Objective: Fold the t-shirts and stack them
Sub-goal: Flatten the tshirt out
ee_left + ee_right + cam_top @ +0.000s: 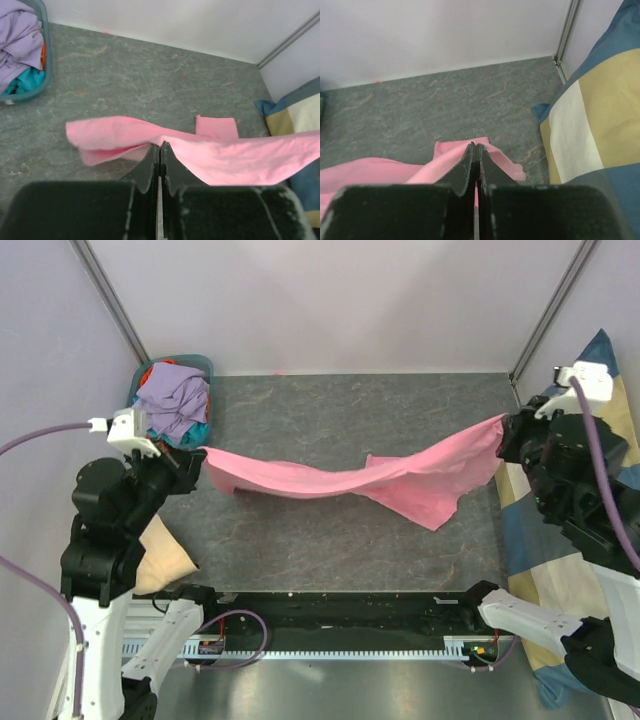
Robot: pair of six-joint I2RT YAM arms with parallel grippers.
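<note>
A bright pink t-shirt (340,480) hangs stretched across the grey table between both arms, sagging and twisted in the middle. My left gripper (197,454) is shut on its left end; in the left wrist view the pink t-shirt (220,155) spreads out from the pinched jaws of the left gripper (160,145). My right gripper (503,428) is shut on the right end, where the pink t-shirt (445,160) wraps round the tips of the right gripper (476,146). More t-shirts, lavender (172,395), teal and orange, lie heaped in a teal basket (196,364) at the back left.
A large blue-and-cream checked cushion (520,530) lies along the right edge of the table, under the right arm. A beige cloth (160,555) sits by the left arm's base. White walls and metal posts close in the back and sides.
</note>
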